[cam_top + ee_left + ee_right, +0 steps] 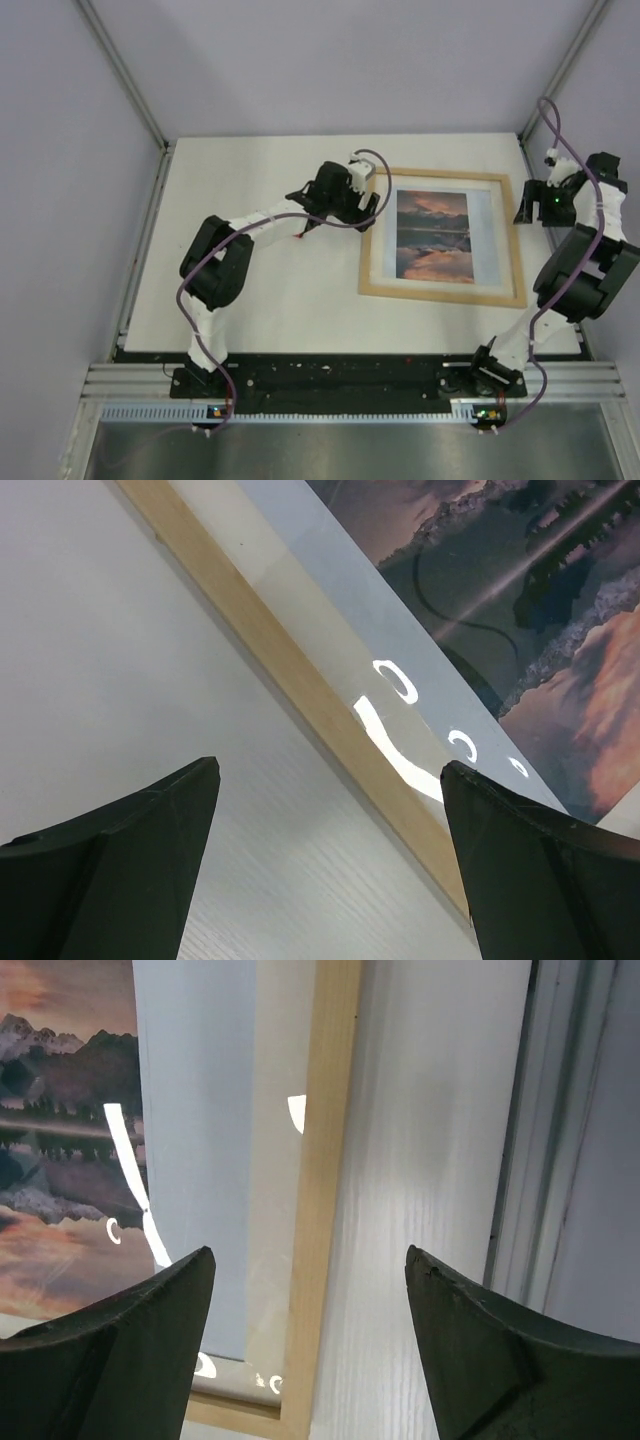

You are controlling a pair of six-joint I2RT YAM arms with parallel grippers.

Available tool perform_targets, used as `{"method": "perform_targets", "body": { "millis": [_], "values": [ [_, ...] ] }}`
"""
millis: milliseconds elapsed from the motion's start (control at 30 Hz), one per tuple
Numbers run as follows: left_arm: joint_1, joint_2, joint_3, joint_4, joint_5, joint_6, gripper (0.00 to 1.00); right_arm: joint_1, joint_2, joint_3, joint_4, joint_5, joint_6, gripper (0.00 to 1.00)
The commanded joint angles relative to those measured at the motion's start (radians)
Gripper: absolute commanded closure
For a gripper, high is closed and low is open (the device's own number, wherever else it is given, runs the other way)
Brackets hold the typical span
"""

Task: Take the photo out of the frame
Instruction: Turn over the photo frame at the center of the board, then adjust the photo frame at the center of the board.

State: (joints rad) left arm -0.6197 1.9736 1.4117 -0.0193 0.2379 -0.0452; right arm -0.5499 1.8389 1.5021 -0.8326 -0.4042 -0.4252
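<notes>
left gripper: fingers spread, empty, above the frame's left rail. frame: flat, face up, toward the far right corner of the bench. photo: seated inside it, removal not begun by the look of it. right gripper: spread, empty, above the right rail. bench: white. walls: plain grey.

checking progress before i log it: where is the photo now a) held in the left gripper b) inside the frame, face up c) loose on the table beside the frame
B: the photo lies within the frame, face up, and the left gripper and right gripper are both open, holding nothing.
</notes>
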Motion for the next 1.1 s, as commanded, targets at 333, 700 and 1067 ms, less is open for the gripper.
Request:
{"method": "perform_targets", "body": {
  "millis": [333,700,1067],
  "values": [
    [-0.103,0.189,0.265,-0.266,-0.328,0.108,0.02,0.079,-0.219,-0.259,0.230,0.180,0.016,0.26],
    [-0.117,0.254,0.328,-0.291,-0.284,0.070,0.18,0.079,-0.191,-0.353,0.305,0.218,0.016,0.30],
    [-0.124,0.300,0.369,-0.317,-0.244,0.054,0.51,0.079,-0.176,-0.364,0.323,0.217,0.032,0.47]
  ]
}}
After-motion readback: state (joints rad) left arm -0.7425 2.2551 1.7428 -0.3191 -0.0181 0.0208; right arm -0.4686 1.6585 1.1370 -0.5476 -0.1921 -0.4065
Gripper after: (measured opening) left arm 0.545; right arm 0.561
